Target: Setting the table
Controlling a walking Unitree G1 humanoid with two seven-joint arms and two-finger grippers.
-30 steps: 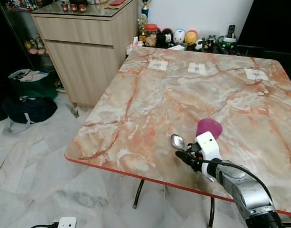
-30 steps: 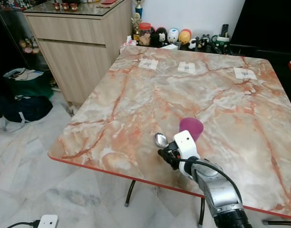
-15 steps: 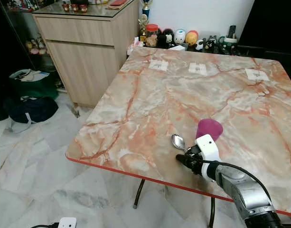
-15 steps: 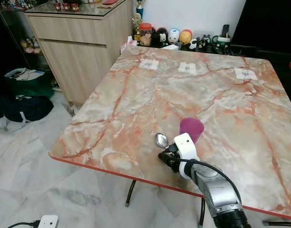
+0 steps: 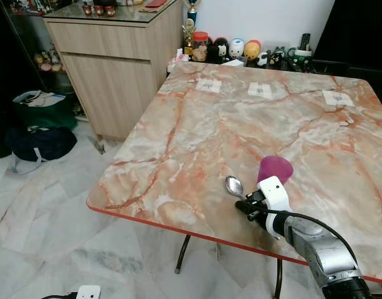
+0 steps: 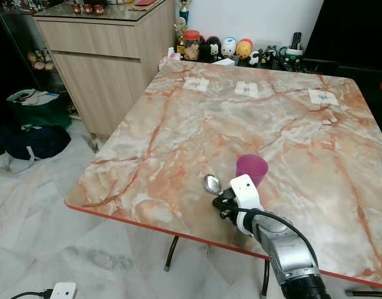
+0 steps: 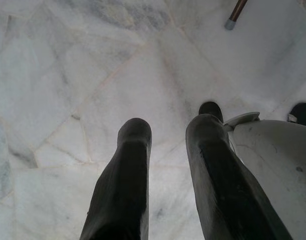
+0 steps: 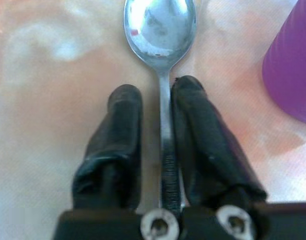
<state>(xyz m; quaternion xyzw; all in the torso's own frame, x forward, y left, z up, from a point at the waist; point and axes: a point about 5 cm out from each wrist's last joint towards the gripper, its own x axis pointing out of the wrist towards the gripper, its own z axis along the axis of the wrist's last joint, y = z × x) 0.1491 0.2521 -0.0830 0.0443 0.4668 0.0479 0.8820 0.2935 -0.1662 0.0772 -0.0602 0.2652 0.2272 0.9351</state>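
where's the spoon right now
The spoon lies on the marble table near its front edge, just left of the purple cup, its handle between the fingers of the right hand.
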